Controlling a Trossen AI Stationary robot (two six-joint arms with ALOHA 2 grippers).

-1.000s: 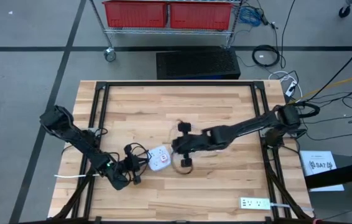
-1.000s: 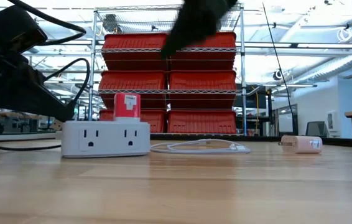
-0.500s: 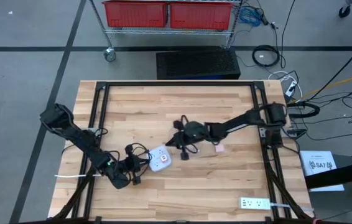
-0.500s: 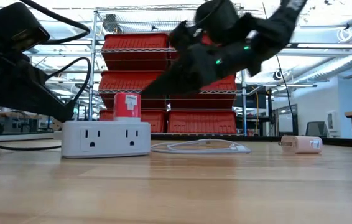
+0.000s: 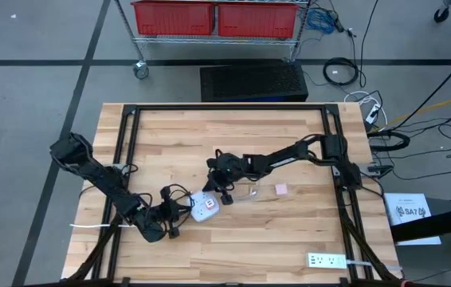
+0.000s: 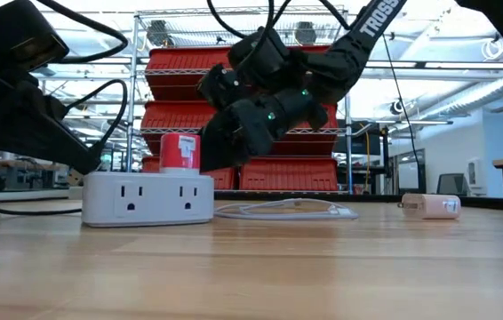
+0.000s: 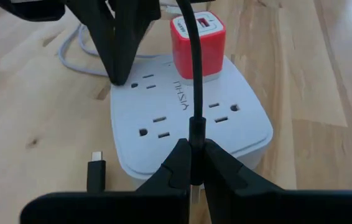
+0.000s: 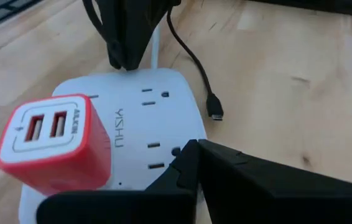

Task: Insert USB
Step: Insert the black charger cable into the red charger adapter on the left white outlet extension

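Pressing R gripper (image 8: 191, 163) against strip (image 8: 138, 124) edge.

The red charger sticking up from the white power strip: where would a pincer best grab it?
Probably from above, closing on two opposite flat sides of the red charger. It stands upright on the power strip, its sides exposed, USB ports on top.

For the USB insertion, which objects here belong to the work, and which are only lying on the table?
Belong to the job:
- red USB charger, plugged into the white power strip
- black cable, pinched by the left gripper
- right gripper, shut beside the charger

Just lying about:
- white cable
- small pink adapter
- second white power strip near the table edge
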